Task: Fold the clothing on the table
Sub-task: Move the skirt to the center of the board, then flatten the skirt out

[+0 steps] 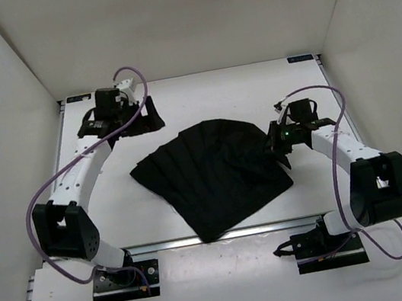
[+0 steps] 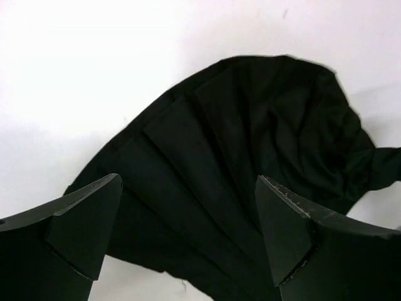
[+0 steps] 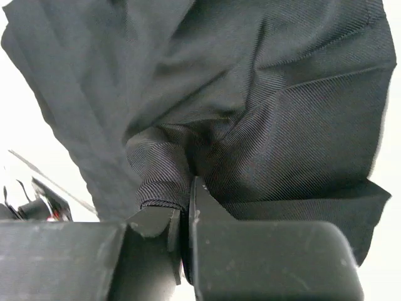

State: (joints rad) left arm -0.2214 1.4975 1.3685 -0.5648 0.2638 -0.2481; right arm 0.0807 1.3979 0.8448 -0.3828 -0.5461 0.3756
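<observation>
I see a plain black skirt (image 1: 217, 175) ahead of my left tool (image 2: 188, 179), which is also black. At my black right tool (image 3: 185, 207), the cloth shows a fine diagonal twill. The counter (image 1: 200, 96) beneath both tools is white. A purple cable (image 1: 44, 190) runs by the white left arm (image 1: 84, 166).

White table (image 1: 199, 93) with thin metal edge rails, black pleated skirt (image 1: 205, 177) fanned flat mid-frame, wide hem toward the top, left base plate (image 1: 126, 281) and right base plate (image 1: 330, 250) along the bottom edge
</observation>
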